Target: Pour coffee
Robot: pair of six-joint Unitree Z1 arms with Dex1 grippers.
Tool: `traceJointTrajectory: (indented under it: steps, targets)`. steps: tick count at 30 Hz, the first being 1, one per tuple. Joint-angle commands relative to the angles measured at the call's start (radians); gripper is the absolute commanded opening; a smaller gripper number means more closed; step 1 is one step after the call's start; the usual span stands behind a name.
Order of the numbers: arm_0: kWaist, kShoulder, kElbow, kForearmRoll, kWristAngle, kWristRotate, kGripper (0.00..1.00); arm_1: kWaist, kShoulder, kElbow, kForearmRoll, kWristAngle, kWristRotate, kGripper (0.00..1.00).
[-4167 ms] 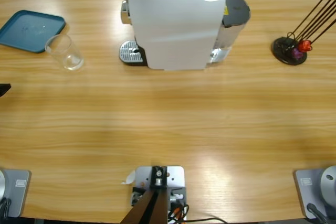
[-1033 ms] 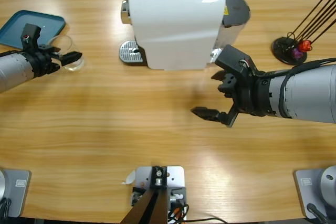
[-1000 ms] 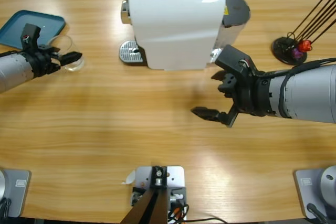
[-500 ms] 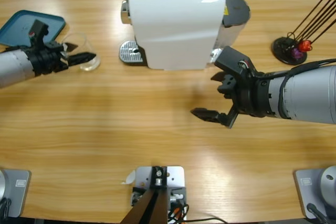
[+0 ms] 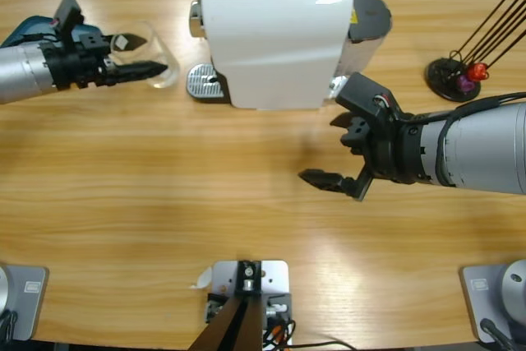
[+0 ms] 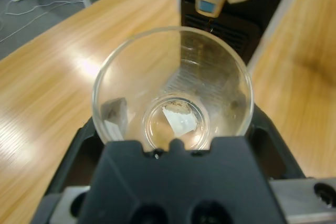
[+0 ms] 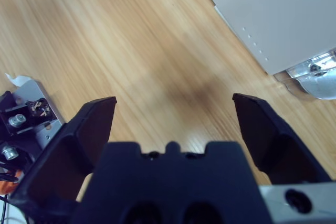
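High view: left gripper point(image 5: 141, 53) clamps a clear glass point(image 5: 152, 59) just left of the white coffee machine point(image 5: 275, 34); right gripper point(image 5: 341, 154) wide open, holding nothing, before the machine. Left wrist: glass point(image 6: 173, 90) between jaws, coffee not discernible. Right wrist: jaws spread over the table point(image 7: 105, 40).

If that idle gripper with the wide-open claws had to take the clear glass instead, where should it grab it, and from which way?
Probably around the round side wall of the glass, coming in level from the side. The left gripper holds it just so, jaws on either side of the wall, mouth left free. The right gripper hangs open over bare table; the white machine blocks that side, so it would need the table-front side.
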State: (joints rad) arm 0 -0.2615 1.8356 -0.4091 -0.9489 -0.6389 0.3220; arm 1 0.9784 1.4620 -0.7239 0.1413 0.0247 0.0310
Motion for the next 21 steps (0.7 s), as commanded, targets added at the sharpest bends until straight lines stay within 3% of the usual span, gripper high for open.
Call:
traceJointTrajectory:
  steps: [1, 21]
  targets:
    - [-0.044, 0.082, -0.081, 0.120, -0.044, 0.077, 0.154, 0.013, 0.031, 0.032, 0.010, 0.014, 0.013, 1.000]
    - [-0.093, 0.122, -0.316, 0.419, 0.008, 0.103, 0.154, 0.013, 0.059, 0.037, -0.033, 0.021, 0.013, 1.000]
